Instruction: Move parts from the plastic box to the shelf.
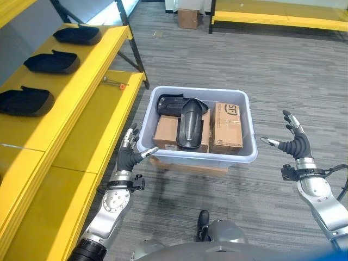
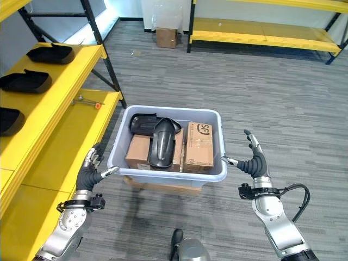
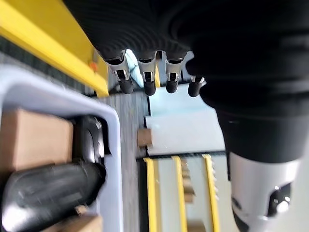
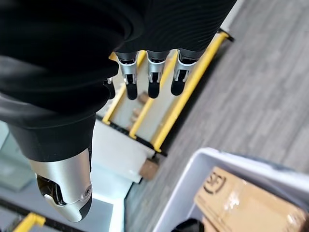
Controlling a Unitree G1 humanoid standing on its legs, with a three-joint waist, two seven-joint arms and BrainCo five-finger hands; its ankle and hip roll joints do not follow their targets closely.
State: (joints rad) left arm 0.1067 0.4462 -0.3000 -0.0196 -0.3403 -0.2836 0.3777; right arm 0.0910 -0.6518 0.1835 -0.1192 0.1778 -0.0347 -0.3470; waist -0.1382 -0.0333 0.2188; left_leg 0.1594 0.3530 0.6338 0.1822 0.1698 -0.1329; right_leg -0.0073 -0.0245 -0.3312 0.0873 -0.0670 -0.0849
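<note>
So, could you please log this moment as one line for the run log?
left hand: open, at plastic box left corner | right hand: open, right of box | black parts: in box | shelf: three parts

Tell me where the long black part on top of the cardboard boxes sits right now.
In the left eye view the long black part lies inside the plastic box, across the cardboard boxes, between the left robot hand and right robot hand.
</note>
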